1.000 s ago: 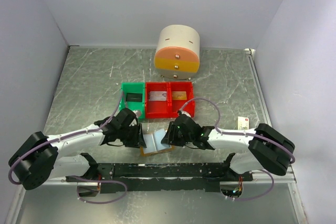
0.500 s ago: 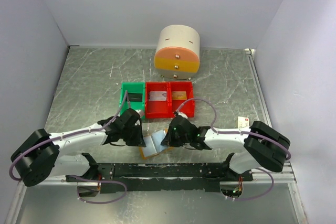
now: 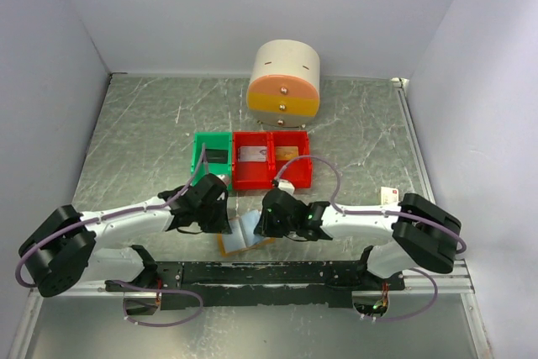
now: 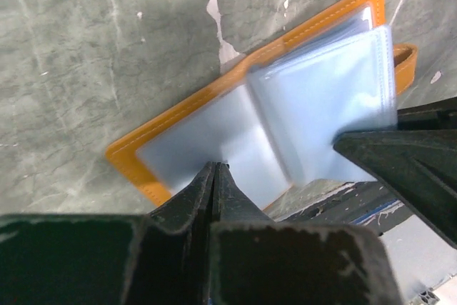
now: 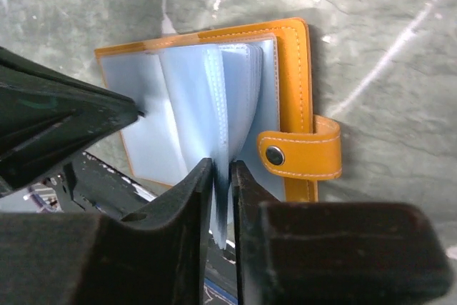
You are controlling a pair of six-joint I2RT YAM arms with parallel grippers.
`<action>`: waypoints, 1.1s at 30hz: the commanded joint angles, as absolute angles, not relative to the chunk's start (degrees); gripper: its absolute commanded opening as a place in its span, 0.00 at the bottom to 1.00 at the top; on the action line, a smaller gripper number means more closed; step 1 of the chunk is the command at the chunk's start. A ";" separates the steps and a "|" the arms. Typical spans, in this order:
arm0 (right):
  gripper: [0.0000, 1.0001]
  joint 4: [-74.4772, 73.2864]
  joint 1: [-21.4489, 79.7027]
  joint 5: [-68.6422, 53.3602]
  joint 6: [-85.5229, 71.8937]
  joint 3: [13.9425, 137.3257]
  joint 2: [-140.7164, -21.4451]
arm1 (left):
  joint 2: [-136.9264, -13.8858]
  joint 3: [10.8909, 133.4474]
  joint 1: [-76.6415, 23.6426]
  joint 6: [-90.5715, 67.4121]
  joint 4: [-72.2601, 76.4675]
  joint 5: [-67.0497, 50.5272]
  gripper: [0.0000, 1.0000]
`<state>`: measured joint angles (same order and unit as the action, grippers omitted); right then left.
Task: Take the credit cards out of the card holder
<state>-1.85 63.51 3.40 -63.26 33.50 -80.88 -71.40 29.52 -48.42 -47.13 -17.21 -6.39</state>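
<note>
The card holder [image 3: 239, 236] lies open near the table's front edge, orange-tan rim with pale blue pockets. My left gripper [image 3: 225, 223] is shut, its tip [image 4: 216, 166] resting on the holder's left pocket page [image 4: 186, 130]. My right gripper [image 3: 262, 223] is shut on a sheaf of the holder's blue pocket pages [image 5: 239, 91], standing them up on edge, jaws [image 5: 222, 166] pinching their lower edge. The snap strap [image 5: 300, 155] lies to the right. A grey-silver card [image 3: 252, 155] and a gold-orange card [image 3: 287, 154] lie in the red bin [image 3: 252, 179].
A green bin [image 3: 198, 155] holding a dark card [image 3: 215, 156] adjoins the red bin. A round cream and orange drawer unit [image 3: 284, 81] stands behind. A small white box [image 3: 388, 197] lies at the right. The black base rail [image 3: 269, 273] is just below the holder.
The right gripper has shifted slightly left. The right gripper has moved in over the holder's pages.
</note>
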 commanded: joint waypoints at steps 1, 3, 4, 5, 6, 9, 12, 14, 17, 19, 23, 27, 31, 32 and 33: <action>0.19 -7.77 63.62 8.08 -66.02 32.23 -77.30 | -67.86 31.03 -48.93 -46.39 -20.82 -1.92 0.11; 0.32 -10.46 63.59 10.82 -65.75 32.29 -73.86 | -65.81 31.03 -48.89 -46.72 -22.10 -0.24 0.15; 0.37 -12.22 63.55 12.75 -65.42 32.57 -72.30 | -64.87 31.10 -48.95 -46.94 -22.85 0.35 0.16; 0.40 -14.07 63.50 14.49 -64.91 33.06 -71.10 | -64.11 31.18 -48.95 -47.13 -23.43 0.96 0.17; 0.43 -16.06 63.32 15.82 -64.48 33.57 -70.15 | -63.48 31.26 -48.96 -47.38 -24.07 1.51 0.18; 0.45 -19.00 62.53 16.19 -62.68 34.65 -69.10 | -62.01 31.46 -48.94 -47.72 -24.83 1.89 0.20; 0.44 -17.24 62.40 12.79 -61.71 34.13 -69.79 | -62.07 31.23 -48.93 -47.36 -23.80 -0.18 0.23; 0.44 -13.14 62.41 9.38 -61.88 32.22 -70.58 | -62.71 30.93 -48.91 -47.17 -22.75 -1.95 0.24; 0.40 -3.94 62.55 4.45 -62.44 29.26 -72.56 | -63.87 29.73 -48.92 -46.82 -19.90 -4.89 0.29; 0.35 -0.18 62.65 1.77 -62.73 28.50 -74.76 | -65.28 29.30 -48.93 -46.97 -18.71 -6.62 0.32; 0.29 1.28 63.09 1.37 -63.10 29.63 -78.57 | -68.42 28.24 -48.95 -47.28 -16.46 -8.55 0.31; 0.07 1.15 63.32 0.92 -62.29 31.28 -80.92 | -70.32 27.71 -49.07 -47.50 -14.28 -9.54 0.24; 0.00 -4.24 66.05 4.24 -61.84 35.77 -83.45 | -71.44 28.34 -49.26 -47.60 -12.55 -9.33 0.22; 0.00 -7.96 66.98 6.59 -62.02 37.65 -84.72 | -71.83 28.84 -49.29 -47.49 -12.68 -9.11 0.22; 0.00 -10.78 67.90 8.47 -61.94 39.57 -85.97 | -72.29 29.47 -49.35 -47.32 -13.16 -8.74 0.22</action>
